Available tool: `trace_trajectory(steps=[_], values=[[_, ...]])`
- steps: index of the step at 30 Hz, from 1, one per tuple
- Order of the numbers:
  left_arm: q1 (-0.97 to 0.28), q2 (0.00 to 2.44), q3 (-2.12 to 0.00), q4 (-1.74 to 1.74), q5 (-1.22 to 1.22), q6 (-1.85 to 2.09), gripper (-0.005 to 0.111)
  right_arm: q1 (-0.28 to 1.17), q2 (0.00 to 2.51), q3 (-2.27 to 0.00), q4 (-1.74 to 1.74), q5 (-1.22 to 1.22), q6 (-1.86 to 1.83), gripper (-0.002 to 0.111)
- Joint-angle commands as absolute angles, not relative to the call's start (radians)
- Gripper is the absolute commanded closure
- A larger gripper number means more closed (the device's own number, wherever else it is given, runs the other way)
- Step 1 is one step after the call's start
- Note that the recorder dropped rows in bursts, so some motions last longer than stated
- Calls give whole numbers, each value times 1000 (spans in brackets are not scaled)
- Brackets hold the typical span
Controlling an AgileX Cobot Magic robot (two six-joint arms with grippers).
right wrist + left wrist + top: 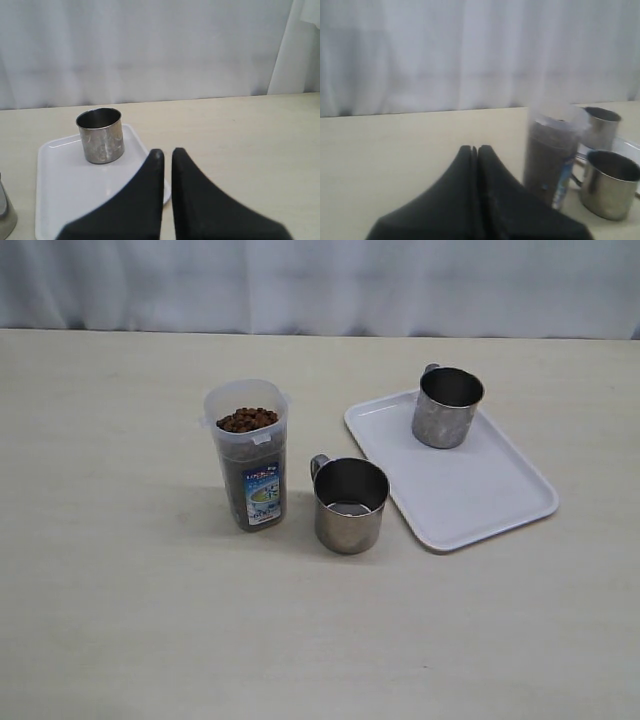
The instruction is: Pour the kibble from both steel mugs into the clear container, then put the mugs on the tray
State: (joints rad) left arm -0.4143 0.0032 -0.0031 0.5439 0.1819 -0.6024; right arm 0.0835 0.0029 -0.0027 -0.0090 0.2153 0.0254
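The clear container [247,455] stands on the table, filled almost to the rim with brown kibble [247,419]. Just right of it, one steel mug [350,505] stands upright on the table, its bare steel bottom showing. The other steel mug [447,407] stands upright on the far corner of the white tray [480,490]. Neither gripper appears in the exterior view. My left gripper [475,148] is shut and empty, off to the side of the container [552,155] and the near mug [607,185]. My right gripper [164,151] is shut on nothing, short of the tray [65,185] and its mug [100,135].
The pale wooden table [120,620] stretches wide around the objects. A white curtain [320,285] hangs behind its far edge. The near half of the tray is bare.
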Motion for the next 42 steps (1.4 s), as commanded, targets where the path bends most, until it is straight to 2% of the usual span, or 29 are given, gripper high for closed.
trace_trajectory(steps=[1, 5, 9, 15, 18, 24, 26, 31, 35, 42], values=[[-227, 0, 0, 545, 185, -603, 107, 84, 0, 0, -8, 210, 20, 104], [-108, 0, 0, 545, 185, -603, 107, 84, 0, 0, -8, 210, 20, 104], [-46, 0, 0, 545, 186, -603, 107, 84, 0, 0, -8, 210, 20, 104], [-35, 0, 0, 538, 200, -597, 107, 84, 0, 0, -8, 210, 20, 104], [-35, 0, 0, 419, 234, -553, 107, 84, 0, 0, -8, 210, 20, 104], [-35, 0, 0, -96, 280, 140, 107, 84, 0, 0, -8, 210, 20, 104], [-35, 0, 0, -208, 280, 263, 107, 84, 0, 0, -8, 210, 20, 104], [-35, 0, 0, -165, 286, 205, 107, 84, 0, 0, -8, 210, 20, 104], [-35, 0, 0, 40, 299, -43, 107, 84, 0, 0, -8, 210, 20, 104], [-35, 0, 0, 62, 295, -55, 107, 84, 0, 0, -8, 210, 20, 104]])
